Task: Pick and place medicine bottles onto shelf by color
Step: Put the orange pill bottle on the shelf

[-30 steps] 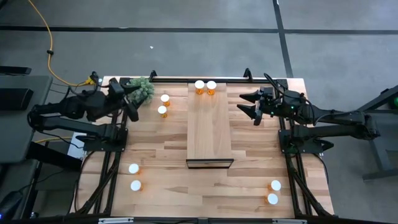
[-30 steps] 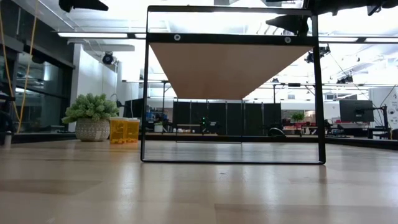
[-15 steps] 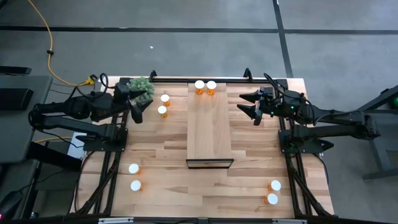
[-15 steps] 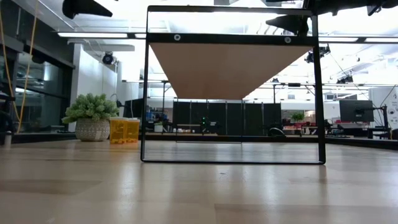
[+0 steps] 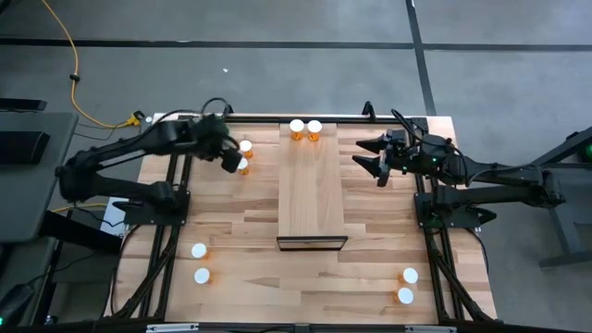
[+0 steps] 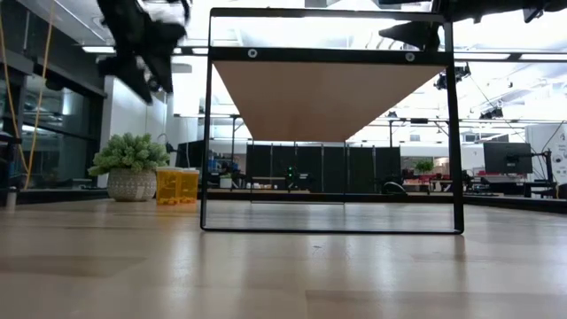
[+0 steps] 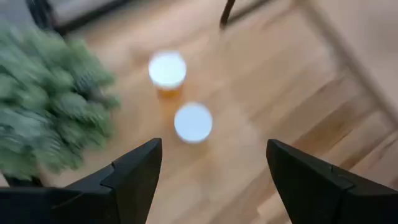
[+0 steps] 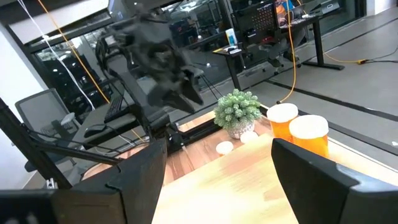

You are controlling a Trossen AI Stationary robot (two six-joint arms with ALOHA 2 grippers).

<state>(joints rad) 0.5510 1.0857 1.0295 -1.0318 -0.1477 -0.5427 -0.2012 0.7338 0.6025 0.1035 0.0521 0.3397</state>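
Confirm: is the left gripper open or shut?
Open. The left gripper's dark fingers stand wide apart, empty, above two bottles.

Grey floor (image 5: 277, 74), yellow cable (image 5: 69, 69); ceiling strip lights (image 6: 133, 50).

No legible text, labels, brands, numbers or signs, bottle caps plain white, shelf unmarked

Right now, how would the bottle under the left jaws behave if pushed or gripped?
The bottle looks small and probably light, so a nudge might tip it. If toppled, its round body would likely roll. Its neighbour stands close and could get bumped.
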